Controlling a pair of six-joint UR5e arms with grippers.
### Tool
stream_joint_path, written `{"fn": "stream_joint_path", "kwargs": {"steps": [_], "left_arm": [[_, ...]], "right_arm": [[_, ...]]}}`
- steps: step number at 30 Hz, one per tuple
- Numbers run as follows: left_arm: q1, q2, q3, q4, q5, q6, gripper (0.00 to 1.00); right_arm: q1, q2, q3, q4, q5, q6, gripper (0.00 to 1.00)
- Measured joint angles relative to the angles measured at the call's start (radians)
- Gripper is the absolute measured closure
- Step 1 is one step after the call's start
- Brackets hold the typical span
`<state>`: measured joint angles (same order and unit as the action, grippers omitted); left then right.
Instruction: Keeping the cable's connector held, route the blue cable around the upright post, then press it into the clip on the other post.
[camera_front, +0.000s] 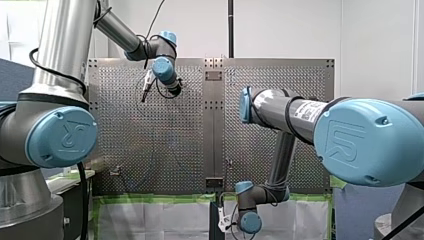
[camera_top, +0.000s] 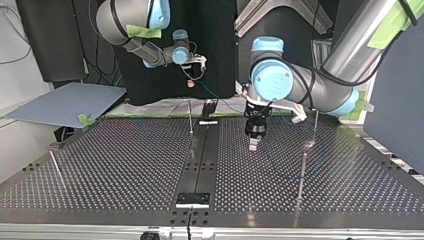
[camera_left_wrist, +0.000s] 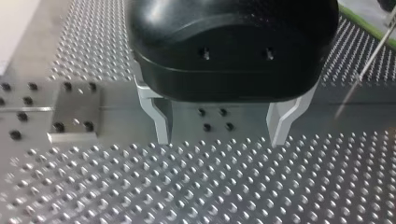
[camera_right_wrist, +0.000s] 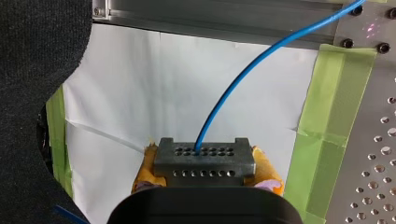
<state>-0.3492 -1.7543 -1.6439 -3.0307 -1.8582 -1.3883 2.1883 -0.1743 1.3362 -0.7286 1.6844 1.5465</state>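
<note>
My right gripper (camera_right_wrist: 205, 184) has yellow pads (camera_right_wrist: 268, 170) and is shut on the grey connector (camera_right_wrist: 204, 161), held over white paper just off the table's edge. The blue cable (camera_right_wrist: 261, 56) leaves the connector and runs onto the perforated table (camera_right_wrist: 373, 135). In the top view this gripper (camera_top: 191, 82) hangs behind the table's far edge, and the cable (camera_top: 212, 95) drops from it. My left gripper (camera_left_wrist: 222, 135) points down close over the table, its metal fingers (camera_left_wrist: 161, 123) open with nothing between them. It (camera_top: 254, 143) stands right of the centre rail. A thin post (camera_top: 190, 117) rises near the far edge.
Two more thin posts (camera_top: 302, 170) (camera_top: 316, 125) stand at the top view's right, and another (camera_top: 56, 165) at its left. A dark rail (camera_top: 202, 155) runs down the table's middle. Green tape (camera_right_wrist: 327, 130) and white paper (camera_right_wrist: 163, 93) line the edge by the right gripper.
</note>
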Motion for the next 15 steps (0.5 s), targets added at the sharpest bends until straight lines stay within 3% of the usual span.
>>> {"fn": "stream_joint_path", "kwargs": {"steps": [8,15], "left_arm": [[0.024,-0.020,0.000,0.071,-0.067,-0.001,0.01],[0.034,-0.030,0.000,0.126,-0.055,0.002,0.01]], "right_arm": [[0.000,0.000,0.000,0.000,0.000,0.000,1.00],[0.000,0.000,0.000,0.000,0.000,0.000,1.00]]}}
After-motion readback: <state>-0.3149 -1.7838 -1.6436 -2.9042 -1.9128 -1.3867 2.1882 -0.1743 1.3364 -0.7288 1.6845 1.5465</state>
